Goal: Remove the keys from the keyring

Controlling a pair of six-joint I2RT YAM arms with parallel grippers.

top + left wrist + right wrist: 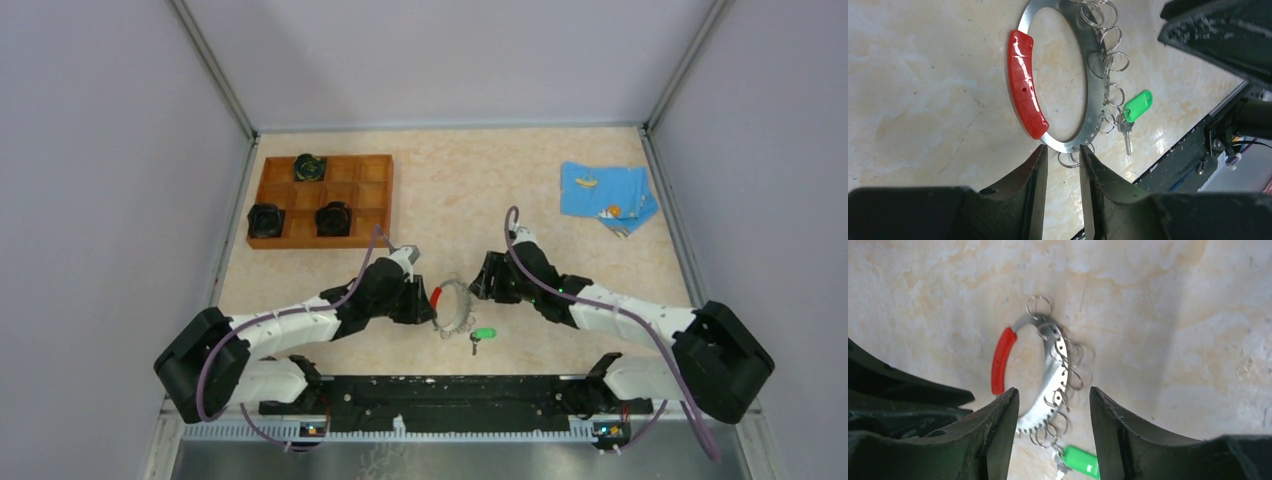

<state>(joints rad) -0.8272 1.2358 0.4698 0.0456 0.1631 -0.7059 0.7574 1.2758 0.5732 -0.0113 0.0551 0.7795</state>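
Note:
The keyring (pixel 457 306) lies on the table between my two grippers, a thin grey metal ring with a red section (pixel 1024 85) and several small split rings along its other side. One key with a green head (pixel 1138 106) hangs from a split ring at the near side (pixel 484 334). My left gripper (pixel 1063 151) is open a narrow way, its tips at the ring's near end just past the red section. My right gripper (pixel 1054 390) is open wide, and the ring's holed band (pixel 1055 367) and the green key (pixel 1080 460) show between its fingers.
A wooden tray (pixel 375 196) with three black pucks stands at the back left. A blue cloth (pixel 607 195) lies at the back right. A black rail (pixel 450 390) runs along the table's near edge, close to the key.

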